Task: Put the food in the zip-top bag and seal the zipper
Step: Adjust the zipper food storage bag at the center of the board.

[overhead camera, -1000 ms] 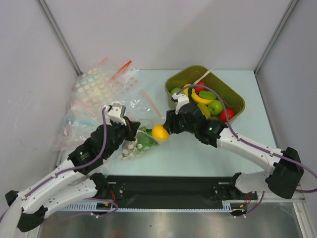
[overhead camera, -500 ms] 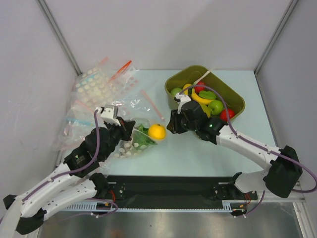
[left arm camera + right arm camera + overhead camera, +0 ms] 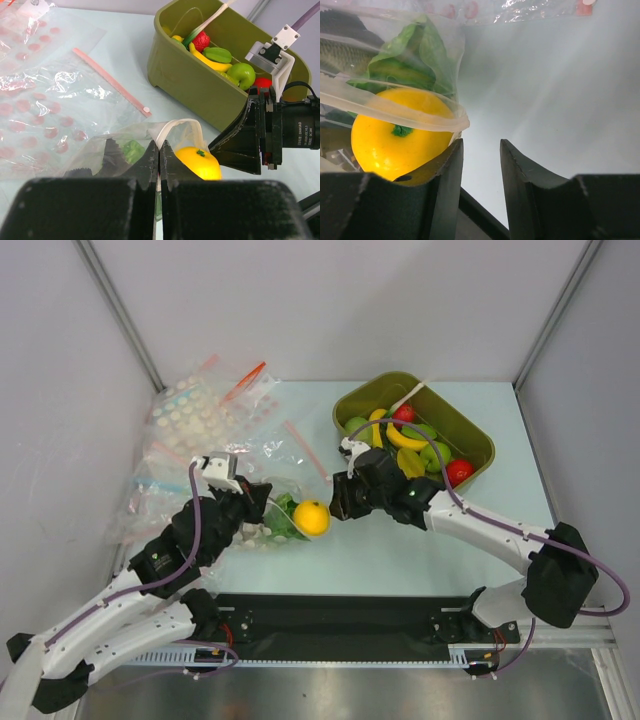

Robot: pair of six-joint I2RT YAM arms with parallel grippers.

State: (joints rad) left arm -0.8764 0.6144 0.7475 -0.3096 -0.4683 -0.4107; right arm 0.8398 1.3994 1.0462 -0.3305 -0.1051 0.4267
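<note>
A: Since a second ago, the yellow fruit [image 3: 312,518] has been shifted toward 7 o'clock into the mouth of the zip-top bag [image 3: 258,536], and the right hand [image 3: 481,145] has been brought after it.

B: What is left?

A: The lettuce [image 3: 415,55] is inside. The fruit is judged half in, crossed by the unsealed zipper [image 3: 410,111]. The bag's edge is clamped by the left hand [image 3: 159,150]; the right hand is held apart, empty.

B: Room?

A: Bare worktop [image 3: 400,550] at 5 o'clock, the bin [image 3: 195,85] at 1 and spare bags [image 3: 200,420] at 11.
</note>
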